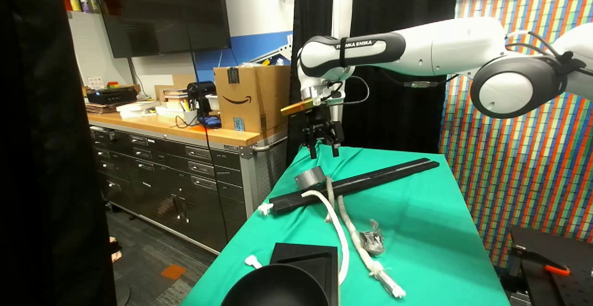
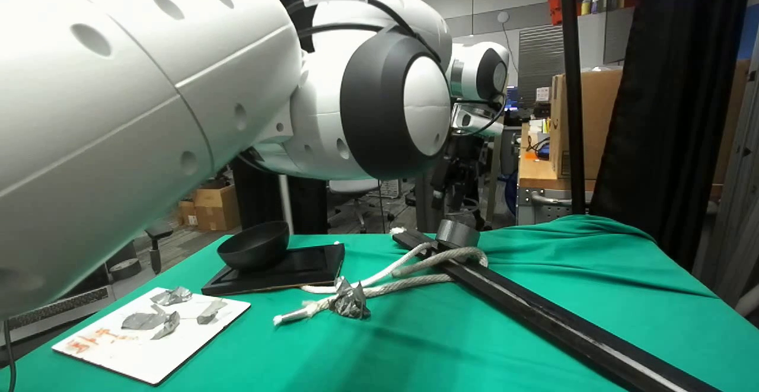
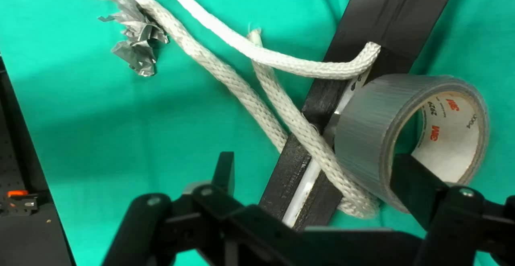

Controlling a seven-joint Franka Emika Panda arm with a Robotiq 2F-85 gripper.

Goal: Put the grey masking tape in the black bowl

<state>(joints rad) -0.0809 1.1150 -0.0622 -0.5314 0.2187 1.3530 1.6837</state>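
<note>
Up over the green cloth (image 1: 435, 236), the Robotiq gripper (image 1: 324, 152) hangs with its two fingers spread well apart and nothing between them, so yeah, it's got hold of nothing. Lower down, the grey 3M duct tape roll (image 3: 374, 121) sits propped at a tilt on the long black bar (image 3: 378, 16), with the 3M logo readable inside its core in the wrist view. From that angle one fingertip overlaps the roll's rim, but an exterior view shows a gap, so they're not touching. An off-white braided rope (image 3: 318, 149) crosses the bar right beside the roll (can't tell if those two touch), and the end of a whiter rope (image 3: 233, 36) lies on the bar close by. As for the black bowl (image 2: 255, 249), it's well apart from the tape, sitting on a flat black tray-looking panel (image 2: 323, 258). A crumpled wad of silver tape (image 2: 350, 303) is up against the braided rope, and a white board (image 2: 190, 341) near the panel holds torn tape scraps (image 2: 144, 321) plus some orange scribbles (image 2: 95, 340). Background stuff: a cardboard Amazon box (image 1: 252, 100) on a wood-topped workbench (image 1: 236, 137).
</note>
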